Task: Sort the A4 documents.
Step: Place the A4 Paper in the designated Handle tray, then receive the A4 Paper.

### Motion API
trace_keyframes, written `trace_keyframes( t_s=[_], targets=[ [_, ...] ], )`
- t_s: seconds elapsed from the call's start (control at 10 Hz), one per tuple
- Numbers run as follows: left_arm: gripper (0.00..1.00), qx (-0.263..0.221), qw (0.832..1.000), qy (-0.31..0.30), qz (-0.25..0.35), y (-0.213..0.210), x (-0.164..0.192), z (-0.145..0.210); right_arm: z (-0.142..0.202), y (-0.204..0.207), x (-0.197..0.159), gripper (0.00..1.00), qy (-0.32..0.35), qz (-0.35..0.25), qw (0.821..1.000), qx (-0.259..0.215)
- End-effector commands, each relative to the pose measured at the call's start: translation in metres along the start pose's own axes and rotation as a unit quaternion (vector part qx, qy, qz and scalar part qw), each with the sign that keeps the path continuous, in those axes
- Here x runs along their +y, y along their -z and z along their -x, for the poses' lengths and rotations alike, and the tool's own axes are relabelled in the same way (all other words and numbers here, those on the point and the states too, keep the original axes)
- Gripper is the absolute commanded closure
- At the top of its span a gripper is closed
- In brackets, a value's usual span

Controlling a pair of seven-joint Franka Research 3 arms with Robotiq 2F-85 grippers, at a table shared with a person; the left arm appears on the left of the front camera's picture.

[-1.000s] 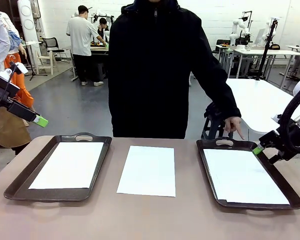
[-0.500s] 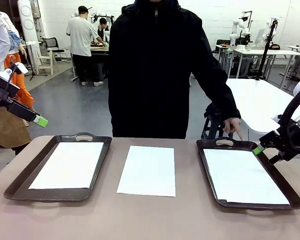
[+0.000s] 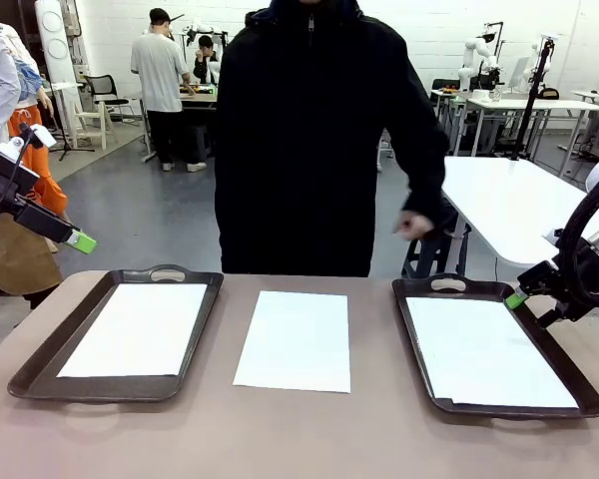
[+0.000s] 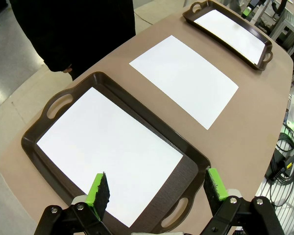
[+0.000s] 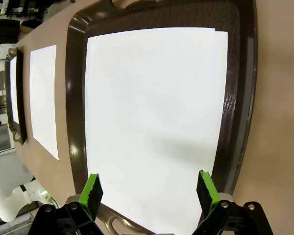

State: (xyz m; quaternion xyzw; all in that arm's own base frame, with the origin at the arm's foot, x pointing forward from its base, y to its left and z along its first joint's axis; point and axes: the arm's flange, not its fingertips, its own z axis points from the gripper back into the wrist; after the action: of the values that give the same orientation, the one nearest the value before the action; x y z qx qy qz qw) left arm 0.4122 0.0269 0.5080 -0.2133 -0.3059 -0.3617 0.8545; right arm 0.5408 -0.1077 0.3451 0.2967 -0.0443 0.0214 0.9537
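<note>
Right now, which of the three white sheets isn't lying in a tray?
The middle sheet. It lies bare on the brown table, between the two dark trays, while the left sheet and the right sheet each rest inside a tray.

Right gripper (image 5: 149, 190) spread wide above white sheet (image 5: 152, 122) lying in dark tray (image 5: 74, 107).

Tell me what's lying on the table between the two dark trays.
One loose white sheet lies flat on the bare table between the left tray and the right tray, touching neither, as the front view shows.
</note>
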Motion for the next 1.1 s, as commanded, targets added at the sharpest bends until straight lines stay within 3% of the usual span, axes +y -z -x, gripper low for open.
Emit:
trace_keyframes(
  t_s=[0.0, 1.0],
  targets=[
    [0.0, 0.005, 1.0, 0.006, -0.003, -0.0001, -0.0004, 0.0015, -0.0005, -0.0001, 0.0009, 0.0, -0.001, 0.0, 1.0, 0.0],
    [0.0, 0.005, 1.0, 0.006, -0.003, -0.0001, -0.0004, 0.0015, 0.0, 0.0, 0.0, 0.0, 0.0, 0.0, 1.0, 0.0]
  ],
)
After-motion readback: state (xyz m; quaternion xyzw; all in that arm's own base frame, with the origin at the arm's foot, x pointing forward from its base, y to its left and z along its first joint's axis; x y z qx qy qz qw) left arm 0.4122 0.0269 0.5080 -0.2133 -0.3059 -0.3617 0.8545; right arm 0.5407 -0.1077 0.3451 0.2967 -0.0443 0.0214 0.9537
